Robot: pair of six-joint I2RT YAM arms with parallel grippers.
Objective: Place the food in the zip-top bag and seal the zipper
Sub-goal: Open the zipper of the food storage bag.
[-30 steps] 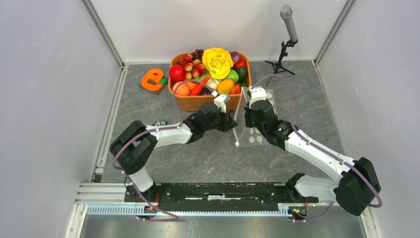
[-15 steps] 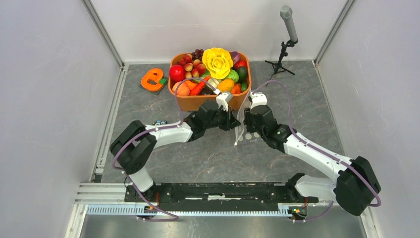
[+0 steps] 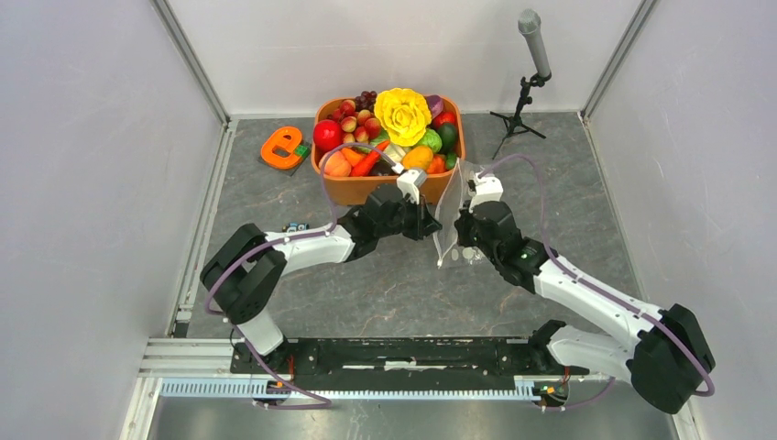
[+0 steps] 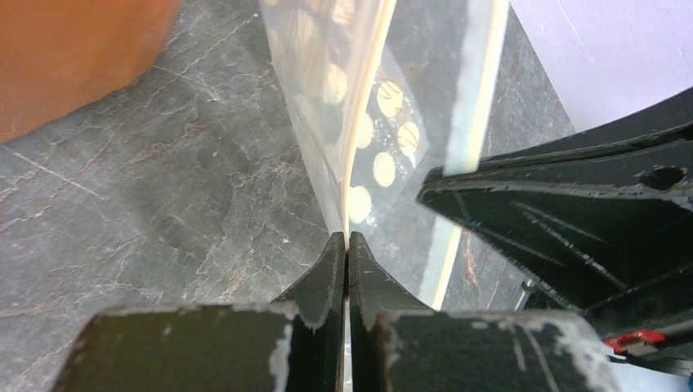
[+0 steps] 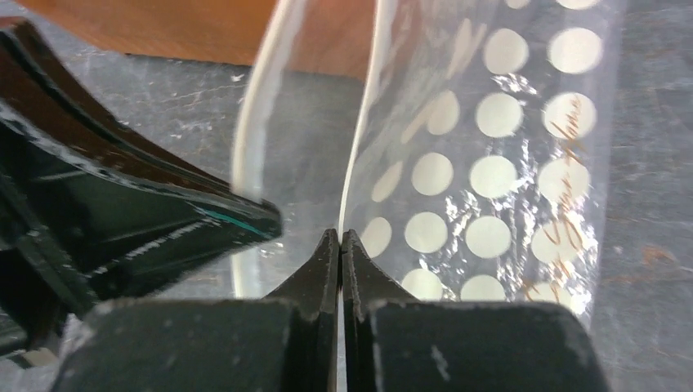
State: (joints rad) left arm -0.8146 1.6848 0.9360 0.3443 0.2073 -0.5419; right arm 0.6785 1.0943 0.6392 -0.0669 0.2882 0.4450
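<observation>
The zip-top bag point(image 3: 446, 218), clear with white dots, hangs upright between my two grippers in front of the orange tub. My left gripper point(image 4: 349, 238) is shut on one lip of its mouth, my right gripper point(image 5: 339, 233) on the other lip. The dotted sheet point(image 5: 490, 180) runs away from the right jaws. The zipper shows as two whitish strips point(image 5: 252, 122) point(image 4: 472, 90), parted by a narrow gap. The food point(image 3: 389, 128), glossy fruit and vegetables with a big yellow flower-shaped piece, is piled in the tub. In the top view the left gripper point(image 3: 427, 224) and right gripper point(image 3: 461, 232) face each other closely.
The orange tub point(image 3: 366, 191) stands just behind the grippers. An orange letter-shaped toy point(image 3: 282, 147) lies to its left, and a microphone on a stand point(image 3: 534, 46) stands at the back right. A small dark part point(image 3: 295, 226) lies by the left arm.
The right gripper opened briefly and shut again on the bag's lip. The bag, upright between the grippers before, still hangs there; the right arm shifted slightly right.
</observation>
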